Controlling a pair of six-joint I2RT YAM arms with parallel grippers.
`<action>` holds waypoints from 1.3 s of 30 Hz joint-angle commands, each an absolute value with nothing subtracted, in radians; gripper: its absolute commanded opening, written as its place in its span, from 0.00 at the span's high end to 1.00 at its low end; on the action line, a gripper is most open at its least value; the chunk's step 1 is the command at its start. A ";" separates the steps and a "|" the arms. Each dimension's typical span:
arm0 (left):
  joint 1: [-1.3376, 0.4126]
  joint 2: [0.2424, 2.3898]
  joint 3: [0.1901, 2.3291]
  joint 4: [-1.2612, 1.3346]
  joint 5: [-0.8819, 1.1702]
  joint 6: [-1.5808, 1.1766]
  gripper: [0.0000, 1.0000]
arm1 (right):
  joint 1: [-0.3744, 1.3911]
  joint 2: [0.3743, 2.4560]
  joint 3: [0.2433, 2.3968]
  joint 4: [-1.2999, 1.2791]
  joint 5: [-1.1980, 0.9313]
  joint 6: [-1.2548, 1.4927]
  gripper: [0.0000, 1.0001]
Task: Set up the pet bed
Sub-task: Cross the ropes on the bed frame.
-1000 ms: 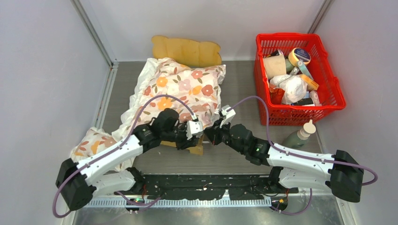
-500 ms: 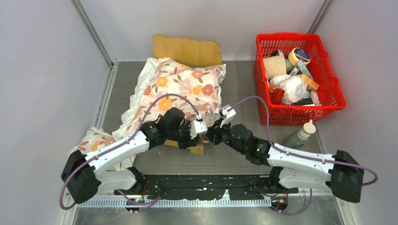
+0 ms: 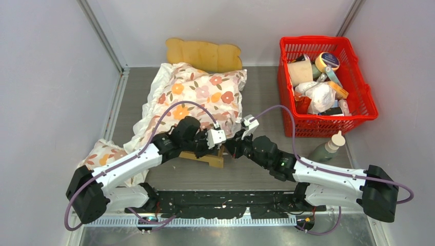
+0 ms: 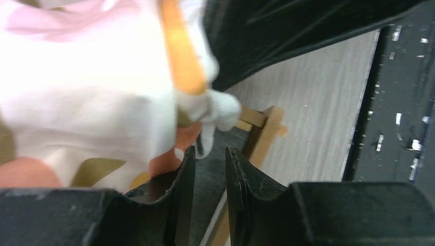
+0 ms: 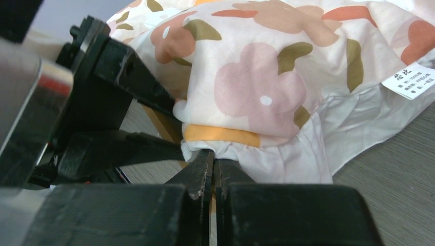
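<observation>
The right fingers (image 5: 202,177) are pressed together, and they seem to pinch the thin white frill (image 5: 287,154) of the floral cushion (image 5: 267,77) at its near corner. The left fingers (image 4: 180,189) stand a little apart, with only a narrow gap. The tip of the frill hangs at their mouth, but I see nothing clamped between them.

The pet bed (image 4: 262,134) stands on the left half of the counter (image 3: 261,87). Its headboard (image 3: 203,55) is toward the far edge and its foot rail (image 3: 210,160) toward the near edge, just beside both pairs of fingers. The cushion covers most of the bed and spills over its left side.

I judge the bed to be stiff and rather light, so it may slide on the smooth counter if the cushion is pulled hard. The best hold is probably the foot rail or a side rail, which a narrow opening can close around. The grey fabric (image 4: 218,159) is soft and gives no firm hold. The cushion is floppy, and its frill could slip out of a pinch.
</observation>
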State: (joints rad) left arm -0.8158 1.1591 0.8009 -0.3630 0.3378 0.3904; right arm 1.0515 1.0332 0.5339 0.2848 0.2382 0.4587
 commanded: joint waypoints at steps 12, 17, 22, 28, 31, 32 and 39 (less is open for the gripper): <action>-0.782 1.180 0.819 -0.305 0.392 0.428 0.71 | 1.045 0.974 0.515 0.347 0.254 0.476 0.95; -0.782 1.213 0.816 -0.298 0.392 0.422 0.72 | 1.044 0.969 0.509 0.349 0.251 0.479 0.95; -0.782 1.241 0.828 -0.299 0.413 0.425 0.72 | 1.040 0.971 0.509 0.351 0.250 0.479 0.95; -0.782 1.268 0.824 -0.274 0.385 0.422 0.71 | 1.039 0.966 0.508 0.351 0.248 0.480 0.95; -0.782 1.278 0.828 -0.263 0.375 0.421 0.71 | 1.039 0.966 0.507 0.351 0.247 0.481 0.95; -0.782 1.285 0.829 -0.262 0.371 0.422 0.71 | 1.038 0.966 0.506 0.351 0.247 0.482 0.95; -0.782 1.284 0.838 -0.297 0.377 0.414 0.97 | 1.037 0.971 0.498 0.359 0.254 0.484 0.95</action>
